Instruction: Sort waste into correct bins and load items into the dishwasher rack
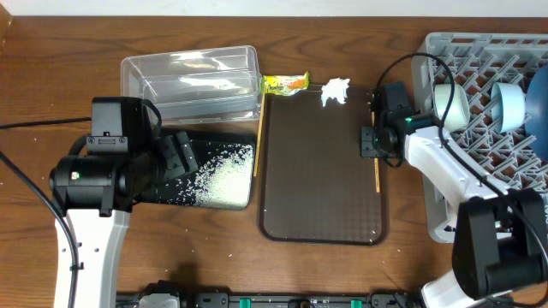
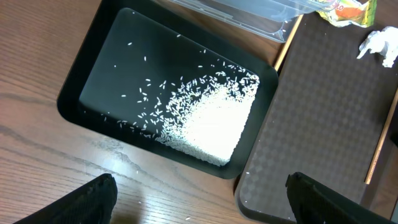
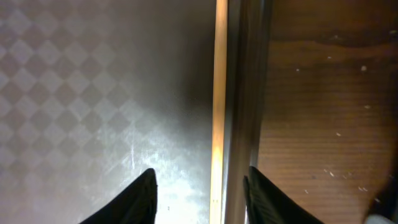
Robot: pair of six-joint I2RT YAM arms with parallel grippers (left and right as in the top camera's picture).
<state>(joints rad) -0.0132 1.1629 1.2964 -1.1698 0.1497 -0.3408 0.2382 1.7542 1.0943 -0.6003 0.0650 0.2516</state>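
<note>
A dark-grained wooden table [image 1: 51, 77] is seen under even light, with bare wood lying just right of the right gripper [image 3: 202, 193]. A pale strip [image 1: 257, 7] is glimpsed beyond the table's far edge.

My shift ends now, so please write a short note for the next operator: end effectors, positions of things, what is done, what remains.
Left end effector: open, empty, above the black tray holding the rice.
Right end effector: partly open, straddling one chopstick at the brown tray's right rim.
Other chopstick: at its left rim.
Done: light blue bowl, pale bowl and plate in the rack.
To do: wrapper and tissue, at the brown tray's far edge, to bin; both chopsticks to rack.
</note>
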